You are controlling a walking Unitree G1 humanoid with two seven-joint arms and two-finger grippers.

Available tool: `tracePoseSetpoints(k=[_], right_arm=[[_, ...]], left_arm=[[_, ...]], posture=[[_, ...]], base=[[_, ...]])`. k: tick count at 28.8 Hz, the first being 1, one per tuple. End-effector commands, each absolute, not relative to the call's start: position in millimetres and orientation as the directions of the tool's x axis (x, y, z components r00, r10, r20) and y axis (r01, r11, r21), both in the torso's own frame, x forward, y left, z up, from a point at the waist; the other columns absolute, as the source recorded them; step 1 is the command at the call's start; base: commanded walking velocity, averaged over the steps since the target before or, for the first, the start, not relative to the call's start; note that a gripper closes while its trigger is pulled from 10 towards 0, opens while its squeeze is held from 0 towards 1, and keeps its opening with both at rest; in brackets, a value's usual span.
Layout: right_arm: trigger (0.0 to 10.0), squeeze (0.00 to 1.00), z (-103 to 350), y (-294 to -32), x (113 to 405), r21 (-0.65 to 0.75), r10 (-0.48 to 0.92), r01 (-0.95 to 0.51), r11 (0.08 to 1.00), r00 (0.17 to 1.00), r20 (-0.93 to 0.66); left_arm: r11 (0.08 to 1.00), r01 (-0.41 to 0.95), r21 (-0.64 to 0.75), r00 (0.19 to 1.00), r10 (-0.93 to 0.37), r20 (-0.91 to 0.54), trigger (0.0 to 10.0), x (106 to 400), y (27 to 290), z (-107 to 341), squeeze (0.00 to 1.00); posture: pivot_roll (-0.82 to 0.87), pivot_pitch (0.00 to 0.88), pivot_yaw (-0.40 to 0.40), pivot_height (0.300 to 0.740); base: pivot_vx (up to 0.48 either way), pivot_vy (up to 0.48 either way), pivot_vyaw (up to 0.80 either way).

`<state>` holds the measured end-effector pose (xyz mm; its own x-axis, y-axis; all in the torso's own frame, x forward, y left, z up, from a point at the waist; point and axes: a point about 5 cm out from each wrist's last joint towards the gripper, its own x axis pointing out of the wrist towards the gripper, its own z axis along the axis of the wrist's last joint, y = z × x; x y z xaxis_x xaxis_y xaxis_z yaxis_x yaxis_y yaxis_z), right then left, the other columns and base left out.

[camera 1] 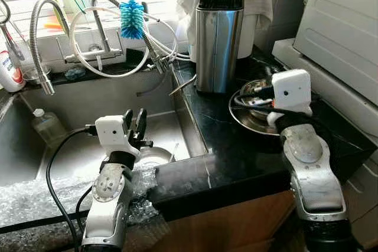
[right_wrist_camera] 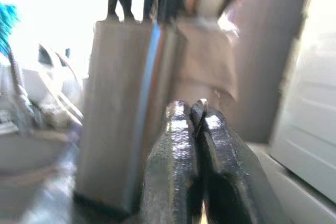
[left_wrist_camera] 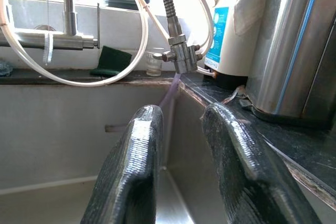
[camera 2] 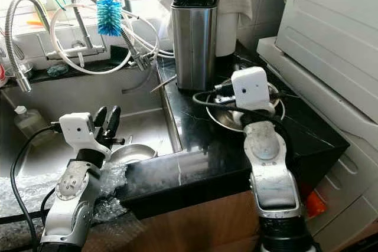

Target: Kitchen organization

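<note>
No words or numbers can be read here.

A white bottle (camera 1: 10,74) by the sink has a red label, but its letters are too small to read. A white jug (left_wrist_camera: 227,35) beside the knife holder has a blue label, and its print is too blurry to read.

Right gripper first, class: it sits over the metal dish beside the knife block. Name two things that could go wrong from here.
1. The right gripper, fingers pressed together, hangs over the metal dish; a careless lift could swing it against the knife block close by.
2. The left gripper is open over the sink, near a small bowl; reaching forward may snag the loose faucet hoses.
</note>
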<state>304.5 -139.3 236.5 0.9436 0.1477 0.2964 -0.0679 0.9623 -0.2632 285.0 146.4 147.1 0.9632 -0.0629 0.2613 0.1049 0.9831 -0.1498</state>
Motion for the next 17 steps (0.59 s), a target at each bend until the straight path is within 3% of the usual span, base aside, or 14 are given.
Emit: tracePoseSetpoints(k=[1, 6, 9, 17], right_arm=[[10.0, 0.0, 254, -127, 300, -0.241, 0.223, -0.139, 0.961, 0.904, 0.365], [10.0, 0.0, 262, -108, 297, -0.187, 0.334, -0.281, 0.941, 0.858, 0.39], [10.0, 0.0, 263, -94, 297, -0.083, 0.424, -0.426, 0.901, 0.824, 0.376], [10.0, 0.0, 250, -74, 298, -0.01, 0.541, -0.57, 0.821, 0.773, 0.332]], left_arm=[[0.982, 0.088, -0.17, 0.98, -0.056, 0.189, 10.0, 284, 149, 131, 0.0], [0.982, 0.097, -0.165, 0.978, -0.063, 0.197, 10.0, 284, 148, 132, 0.0], [0.982, 0.103, -0.158, 0.977, -0.07, 0.203, 10.0, 284, 148, 134, 0.0], [0.982, 0.126, -0.14, 0.97, -0.092, 0.225, 10.0, 283, 145, 139, 0.0]], posture=[[-0.09, 0.0, 0.039, 0.74], [-0.09, 0.0, 0.043, 0.74], [-0.09, 0.0, 0.043, 0.74], [-0.07, 0.0, 0.034, 0.74]], base=[[0.0, 0.0, 0.0], [0.0, 0.0, 0.0], [0.0, 0.0, 0.0], [0.0, 0.0, 0.0]])
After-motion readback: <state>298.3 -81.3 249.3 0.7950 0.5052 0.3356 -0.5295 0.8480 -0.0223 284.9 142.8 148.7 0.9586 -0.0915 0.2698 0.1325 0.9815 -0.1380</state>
